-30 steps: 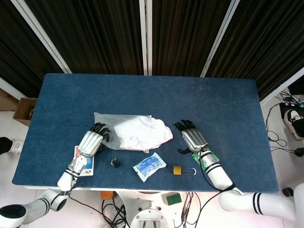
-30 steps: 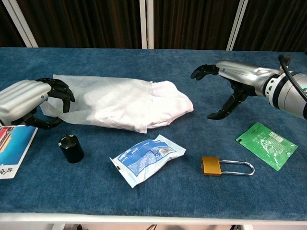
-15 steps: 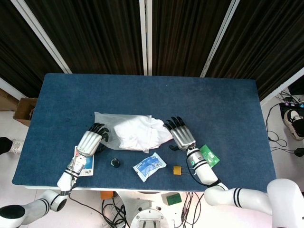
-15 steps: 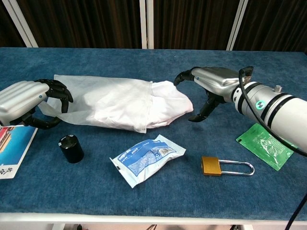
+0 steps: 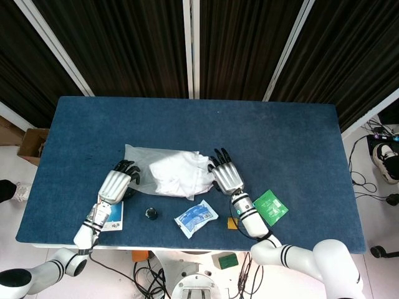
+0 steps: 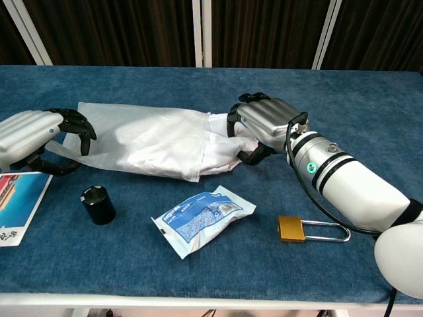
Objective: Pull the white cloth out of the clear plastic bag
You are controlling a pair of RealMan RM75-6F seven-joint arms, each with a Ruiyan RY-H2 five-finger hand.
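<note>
Protruding from the clear plastic bag [image 6: 142, 139], the white cloth [image 6: 225, 146] sits under the right robot hand [image 6: 263, 122].

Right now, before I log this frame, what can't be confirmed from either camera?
- Whether the right hand actually grips the white cloth: its fingers curl over the cloth end in both views, hiding the contact.
- Whether the left hand holds the clear plastic bag: chest view cuts it at the edge, head view is too small.
- The blue packet print: too small to read.
- Most of the padlock in head view, behind the right forearm.
</note>
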